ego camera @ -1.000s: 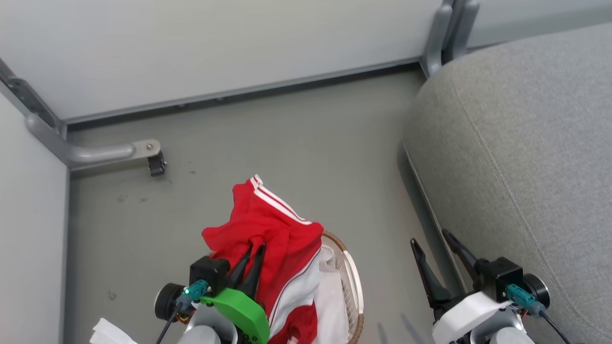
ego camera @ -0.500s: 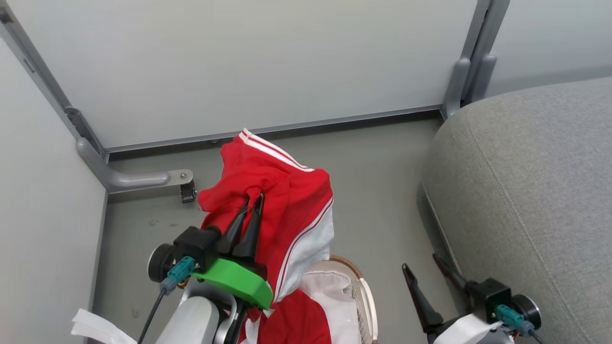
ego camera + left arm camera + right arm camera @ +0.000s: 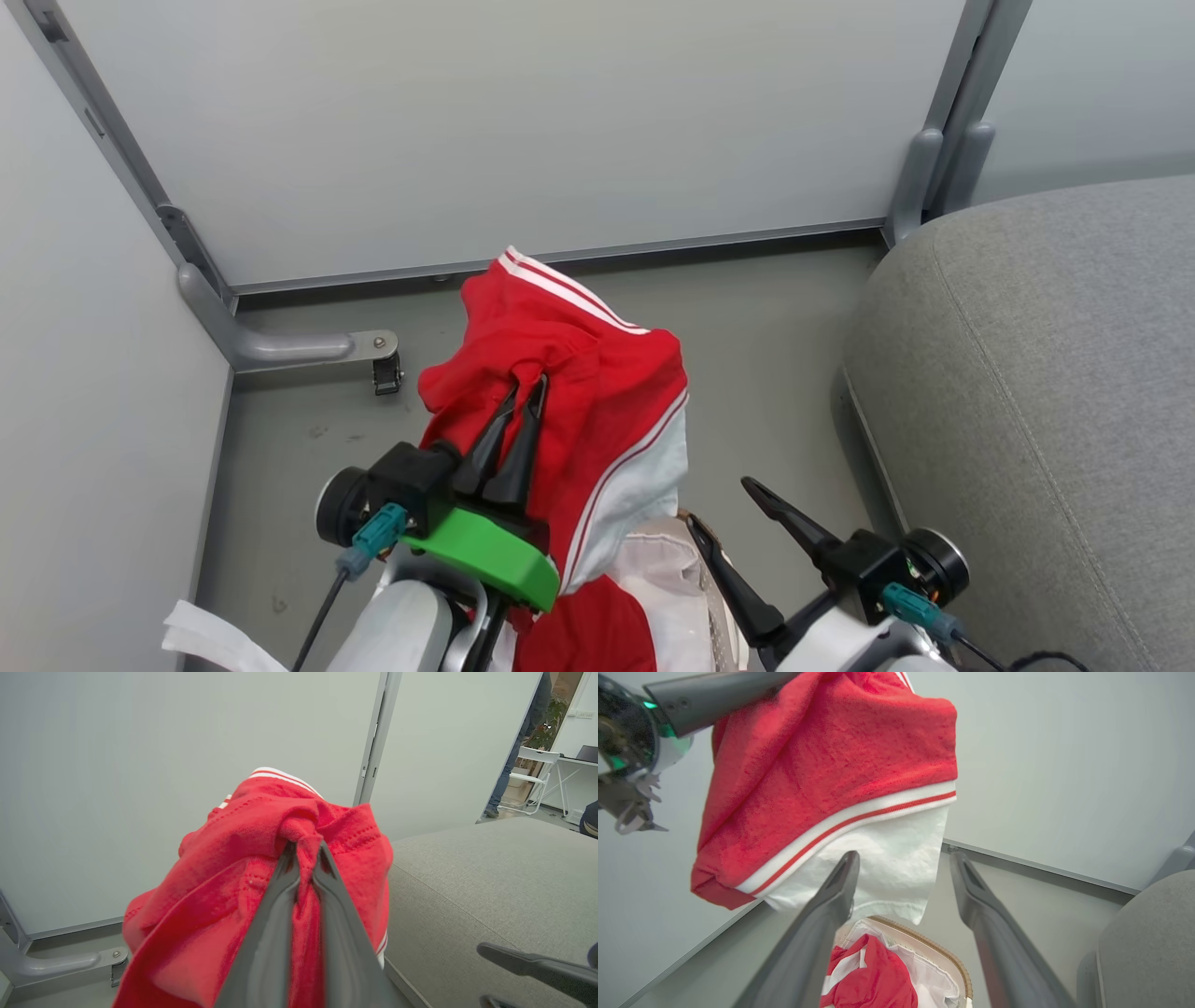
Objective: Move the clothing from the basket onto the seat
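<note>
Red-and-white garment (image 3: 597,401) aloft over the basket (image 3: 938,954), another red piece (image 3: 873,975) inside, grey seat (image 3: 1046,392) alongside.

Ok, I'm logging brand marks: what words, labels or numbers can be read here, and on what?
No text can be read.
On the red garment: stripes, no lettering.
On the basket and sofa: no markings visible.
On the wall plate in the far room, left wrist view: too small to read.
</note>
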Available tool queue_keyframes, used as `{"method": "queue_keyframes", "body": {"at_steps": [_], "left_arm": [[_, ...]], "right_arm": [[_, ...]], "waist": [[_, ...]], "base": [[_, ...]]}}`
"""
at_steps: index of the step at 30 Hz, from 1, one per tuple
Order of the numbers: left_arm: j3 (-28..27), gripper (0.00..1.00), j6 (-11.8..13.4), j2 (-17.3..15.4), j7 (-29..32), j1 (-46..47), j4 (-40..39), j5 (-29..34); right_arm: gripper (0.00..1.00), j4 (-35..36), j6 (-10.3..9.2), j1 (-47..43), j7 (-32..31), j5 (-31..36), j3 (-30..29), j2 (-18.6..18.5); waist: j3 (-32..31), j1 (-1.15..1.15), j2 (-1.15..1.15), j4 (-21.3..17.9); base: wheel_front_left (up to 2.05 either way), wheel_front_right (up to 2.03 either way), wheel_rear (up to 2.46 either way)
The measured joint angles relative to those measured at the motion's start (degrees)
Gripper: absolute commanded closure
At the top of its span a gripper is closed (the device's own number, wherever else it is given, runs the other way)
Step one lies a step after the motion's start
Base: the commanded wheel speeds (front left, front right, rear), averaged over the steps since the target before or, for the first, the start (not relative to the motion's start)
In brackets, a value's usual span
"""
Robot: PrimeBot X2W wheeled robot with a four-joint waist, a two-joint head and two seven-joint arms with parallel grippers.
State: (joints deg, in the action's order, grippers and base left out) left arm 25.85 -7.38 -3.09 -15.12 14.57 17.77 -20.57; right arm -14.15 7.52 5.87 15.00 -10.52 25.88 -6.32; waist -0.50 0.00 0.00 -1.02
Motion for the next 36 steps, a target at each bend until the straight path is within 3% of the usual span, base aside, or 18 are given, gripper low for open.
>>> {"method": "queue_keyframes", "body": {"at_steps": [20,29,36], "left_arm": [[8.7,1.00,0.0,0.1,0.0,-0.2,1.6,-3.7],[19.4,1.00,0.0,-0.4,0.0,1.2,0.9,-12.1],[23.8,1.00,0.0,-1.6,-0.1,2.7,0.8,-17.7]], "right_arm": [[0.00,-2.5,0.00,10.2,0.0,-0.9,12.1,-2.2],[0.00,-5.4,0.00,12.3,0.0,-1.6,13.8,-1.4],[0.00,-5.5,0.00,12.4,0.0,-1.4,13.5,-1.2]], "waist": [[0.7,0.00,0.00,1.6],[0.9,0.00,0.00,2.8],[0.9,0.00,0.00,3.2]], "base": [[0.00,0.00,0.00],[0.00,0.00,0.00],[0.00,0.00,0.00]]}}
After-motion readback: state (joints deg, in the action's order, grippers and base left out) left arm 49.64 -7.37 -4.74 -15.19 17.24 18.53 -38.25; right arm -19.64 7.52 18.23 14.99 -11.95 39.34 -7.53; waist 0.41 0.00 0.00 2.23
